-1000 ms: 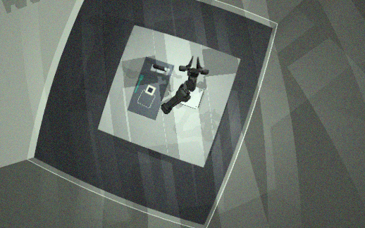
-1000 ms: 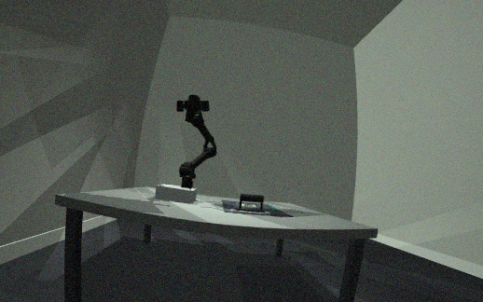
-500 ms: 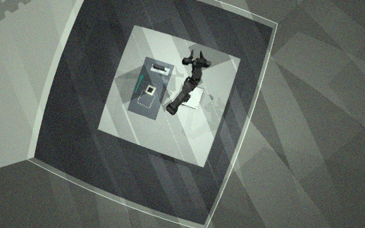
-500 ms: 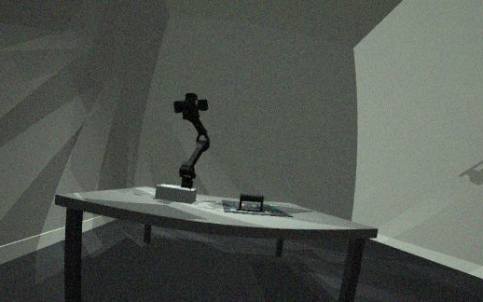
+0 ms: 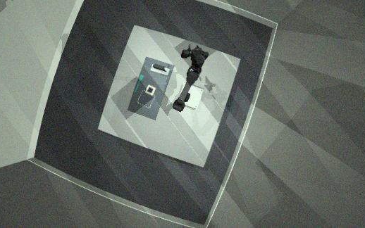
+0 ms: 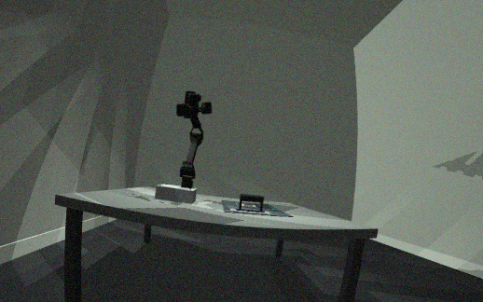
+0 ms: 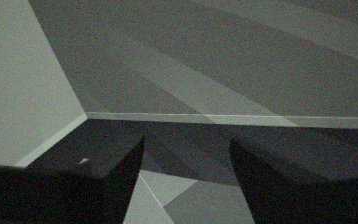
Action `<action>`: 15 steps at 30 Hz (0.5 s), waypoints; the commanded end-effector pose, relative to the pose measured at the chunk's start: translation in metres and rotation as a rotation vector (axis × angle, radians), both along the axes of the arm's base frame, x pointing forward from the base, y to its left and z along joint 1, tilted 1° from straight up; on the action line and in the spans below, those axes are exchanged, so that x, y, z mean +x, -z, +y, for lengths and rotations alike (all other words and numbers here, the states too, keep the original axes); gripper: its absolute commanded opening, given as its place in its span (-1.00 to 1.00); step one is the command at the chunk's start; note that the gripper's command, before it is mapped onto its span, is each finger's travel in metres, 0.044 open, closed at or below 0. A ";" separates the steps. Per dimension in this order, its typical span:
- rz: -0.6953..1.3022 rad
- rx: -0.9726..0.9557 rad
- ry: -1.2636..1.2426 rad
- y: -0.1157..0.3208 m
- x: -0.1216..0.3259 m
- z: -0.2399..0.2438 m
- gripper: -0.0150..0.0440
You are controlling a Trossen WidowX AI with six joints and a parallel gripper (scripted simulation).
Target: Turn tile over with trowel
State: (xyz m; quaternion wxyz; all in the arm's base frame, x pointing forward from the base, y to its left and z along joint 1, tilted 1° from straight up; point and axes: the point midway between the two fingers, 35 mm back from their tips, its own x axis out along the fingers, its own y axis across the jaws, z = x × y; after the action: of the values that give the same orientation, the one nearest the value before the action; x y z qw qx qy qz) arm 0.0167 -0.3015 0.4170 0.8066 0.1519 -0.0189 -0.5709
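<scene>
The tile (image 5: 146, 89) is a cream square with a dark square in its middle facing up. It lies flat on the grey-blue mat (image 5: 161, 102), at the upper edge of the dashed outline (image 5: 138, 99). A thin tool with a teal end (image 5: 141, 77), seemingly the small trowel, lies left of the tile on the mat. My gripper (image 5: 193, 48) (image 7: 187, 142) is open and empty, high above the table and off to the right of the mat. The tile and teal tool are not in the wrist view.
A white plate-like base with a black bar (image 5: 160, 67) (image 6: 252, 198) stands at the mat's upper end. A white box (image 5: 195, 98) (image 6: 175, 193) sits by the arm's base. The arm (image 6: 192, 151) rises above the table. The wrist view shows floor, walls and a pale surface.
</scene>
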 end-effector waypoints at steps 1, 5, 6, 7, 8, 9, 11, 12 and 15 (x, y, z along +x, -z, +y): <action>0.023 0.044 -0.038 0.009 0.013 -0.011 0.42; 0.046 0.090 -0.074 0.020 0.025 -0.021 0.42; 0.053 0.102 -0.084 0.023 0.029 -0.023 0.42; 0.065 0.109 -0.098 0.027 0.033 -0.025 0.42; 0.078 0.117 -0.113 0.031 0.038 -0.027 0.42; 0.092 0.125 -0.129 0.035 0.043 -0.029 0.42; 0.115 0.145 -0.153 0.043 0.051 -0.033 0.42; 0.124 0.157 -0.163 0.046 0.055 -0.035 0.42; 0.155 0.192 -0.192 0.057 0.065 -0.042 0.42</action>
State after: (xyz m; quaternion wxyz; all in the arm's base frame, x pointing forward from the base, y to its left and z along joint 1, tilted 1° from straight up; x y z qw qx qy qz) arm 0.0697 -0.3351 0.3713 0.8350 0.1823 0.0837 -0.5124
